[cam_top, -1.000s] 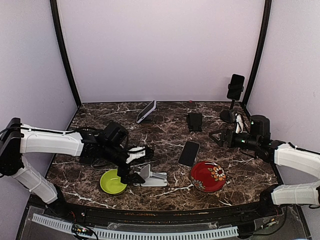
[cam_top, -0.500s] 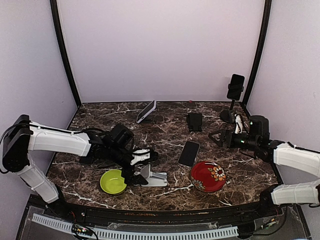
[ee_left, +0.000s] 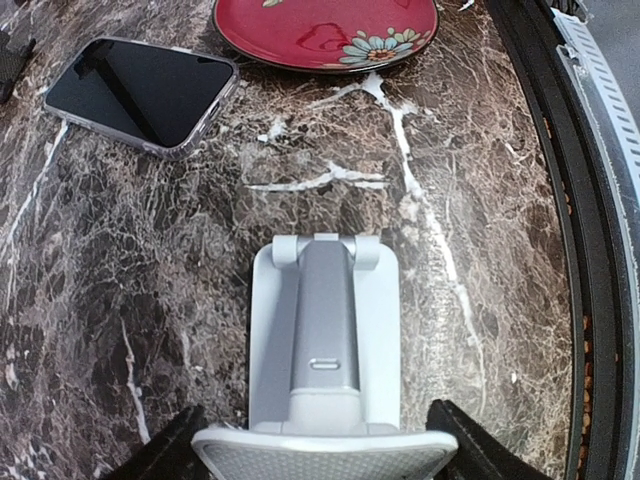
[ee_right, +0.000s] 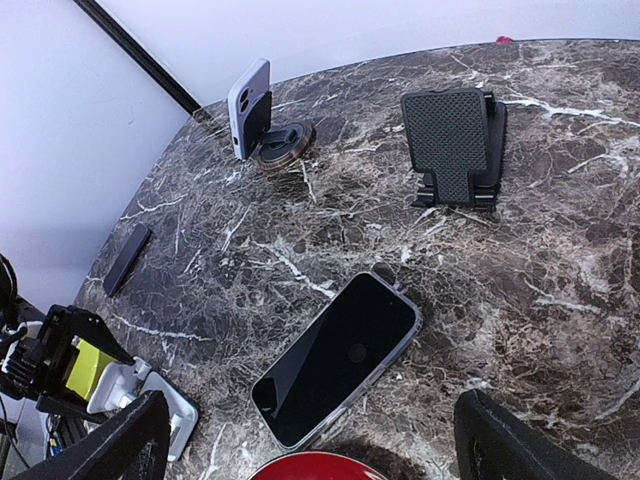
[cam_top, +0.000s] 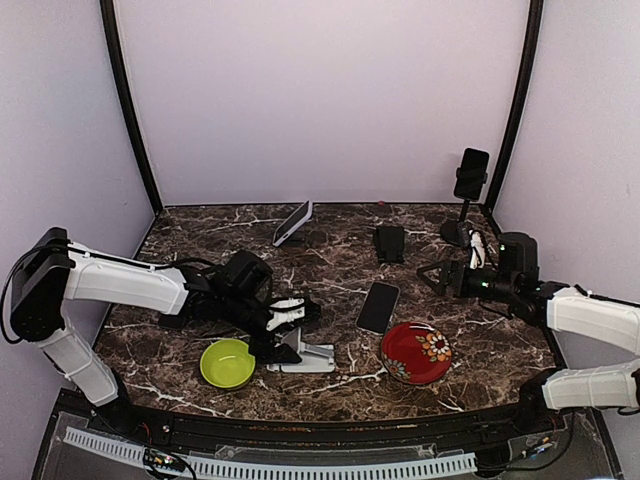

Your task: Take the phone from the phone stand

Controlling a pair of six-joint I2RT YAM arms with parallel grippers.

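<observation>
Phone (cam_top: 378, 306): lying flat, screen up, on the tabletop (cam_top: 330, 270) just behind the red plate (cam_top: 400, 345), touching no stand.
White stand (ee_left: 325, 345): sitting left of the red plate, cradle carrying nothing.
Left hand (ee_left: 322, 452): straddling the stand's cradle, fingers spread wide on either side; impossible to tell whether pressing on it or not.
Right hand (cam_top: 432, 277): hovering behind and right of the red plate, fingers apart, gripping nothing.
Step, as judged: bracketing the empty stand, likely ahead of a grip; the removal itself looking done.
Doing it well: keeping both fingers level, closing evenly, avoiding tipping or skidding the light stand toward the phone.
Green bowl (cam_top: 212, 372): sitting further left of the red plate, holding nothing.
Red plate: holding nothing, showing only painted flowers.
</observation>
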